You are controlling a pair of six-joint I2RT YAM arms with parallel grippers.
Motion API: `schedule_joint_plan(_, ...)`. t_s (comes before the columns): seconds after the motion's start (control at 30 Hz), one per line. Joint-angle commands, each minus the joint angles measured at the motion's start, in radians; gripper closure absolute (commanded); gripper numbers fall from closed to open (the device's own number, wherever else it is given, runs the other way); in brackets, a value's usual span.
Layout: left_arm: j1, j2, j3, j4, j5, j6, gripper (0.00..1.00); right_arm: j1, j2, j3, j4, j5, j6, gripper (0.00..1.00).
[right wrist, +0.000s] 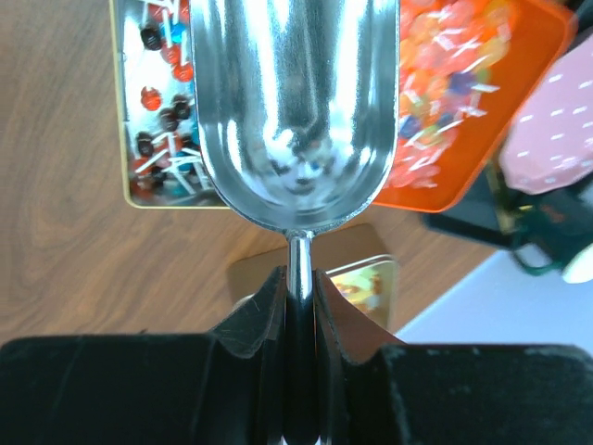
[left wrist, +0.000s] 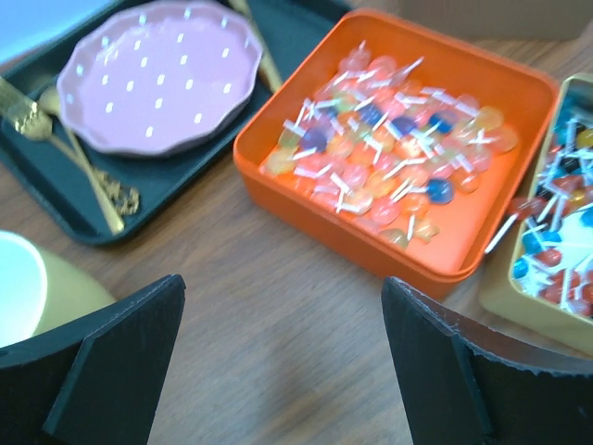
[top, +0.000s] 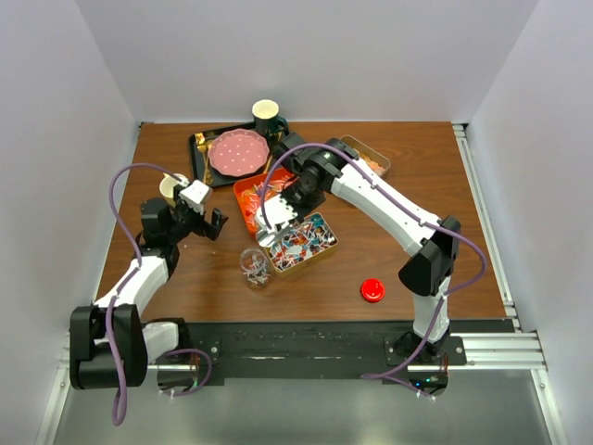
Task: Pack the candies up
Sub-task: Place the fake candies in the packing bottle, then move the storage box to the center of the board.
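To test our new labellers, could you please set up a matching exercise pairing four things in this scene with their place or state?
Things:
1. pink plate
2. metal scoop
3. red lid
4. left pincer

Places or states:
A. open, holding nothing
B. on the black tray
C. clamped in the right pincer
D. by itself on the table

Pairs: 1-B; 2-C; 3-D; 4-A

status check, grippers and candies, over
Left gripper open, empty. Right gripper shut on scoop, scoop looks empty. Candies in orange box and gold tin. Nothing blocking the box.
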Motion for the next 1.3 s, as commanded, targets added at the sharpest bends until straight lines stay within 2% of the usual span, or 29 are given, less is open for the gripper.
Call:
schedule_joint_plan(0.0,0.007,-0.043,0.074,0.009,0.117,-0.038,0.09,-0.032,-0.051,-0.056,-0.009,-0.014,0.09,1.0)
schedule_joint_plan(0.2,0.007,-0.013,0.167,-0.027,0.181,-0.063,0.1,-0.09,-0.052,-0.076,0.079,-0.127,0.286,1.0)
schedule_joint_plan(0.27,0.006,0.016,0.213,-0.047,0.261,-0.087,0.13,-0.132,-0.049,-0.087,0.14,-0.168,0.364,1.0)
schedule_joint_plan(0.4,-0.014,0.085,0.316,-0.167,0.396,-0.106,0.36,-0.147,-0.068,-0.137,0.252,-0.205,0.5,1.0)
schedule_joint_plan(0.53,-0.051,0.125,0.367,-0.185,0.41,-0.122,0.43,-0.147,-0.054,-0.173,0.343,-0.204,0.553,1.0)
schedule_joint_plan(0.8,-0.14,0.188,0.379,-0.186,0.361,-0.142,0.37,-0.147,-0.023,-0.048,0.364,-0.303,0.613,1.0)
schedule_joint_plan(0.97,-0.144,0.217,0.385,-0.174,0.329,-0.139,0.36,-0.147,-0.077,-0.057,0.357,-0.353,0.595,1.0)
schedule_joint_plan(1.03,-0.144,0.216,0.408,-0.195,0.318,-0.12,0.33,-0.147,-0.086,-0.094,0.352,-0.311,0.573,1.0)
schedule_joint_plan(1.17,-0.14,0.185,0.444,-0.297,0.245,0.0,0.22,-0.201,-0.077,-0.136,0.35,-0.277,0.537,1.0)
schedule_joint_plan(1.27,-0.135,0.17,0.419,-0.305,0.13,0.074,0.11,-0.241,-0.04,-0.122,0.334,-0.235,0.517,1.0)
